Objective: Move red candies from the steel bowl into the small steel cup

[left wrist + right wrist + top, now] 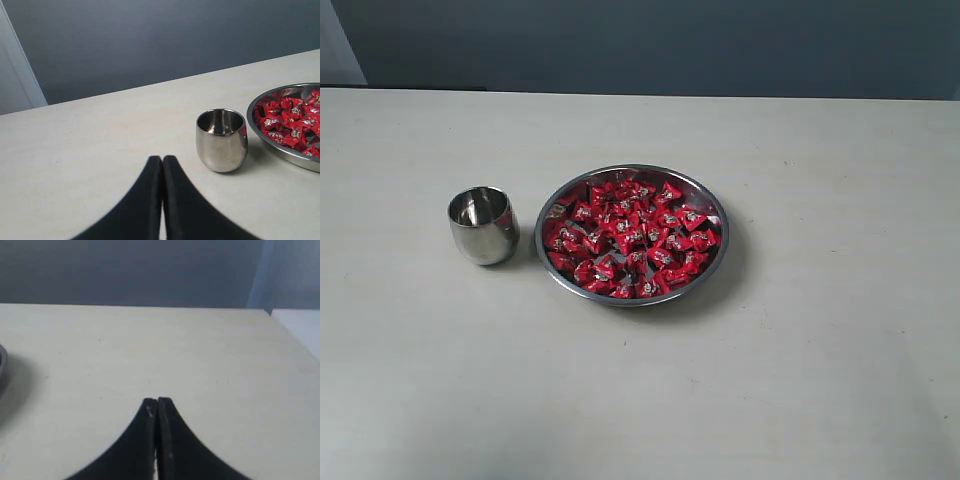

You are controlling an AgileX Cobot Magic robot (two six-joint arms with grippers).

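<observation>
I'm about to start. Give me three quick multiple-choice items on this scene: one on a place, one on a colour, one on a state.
1. In the exterior view, the small steel cup stands:
A) left of the steel bowl, apart from it
B) inside it
C) right of it

2. The candies in the bowl are wrapped in:
A) green
B) red
C) gold

3. The left gripper is:
A) wide open
B) shut on a candy
C) shut and empty

Answers:
1 A, a strip of table shows between cup and bowl.
2 B, every wrapper is shiny red.
3 C, its fingers meet with nothing between them.
</observation>
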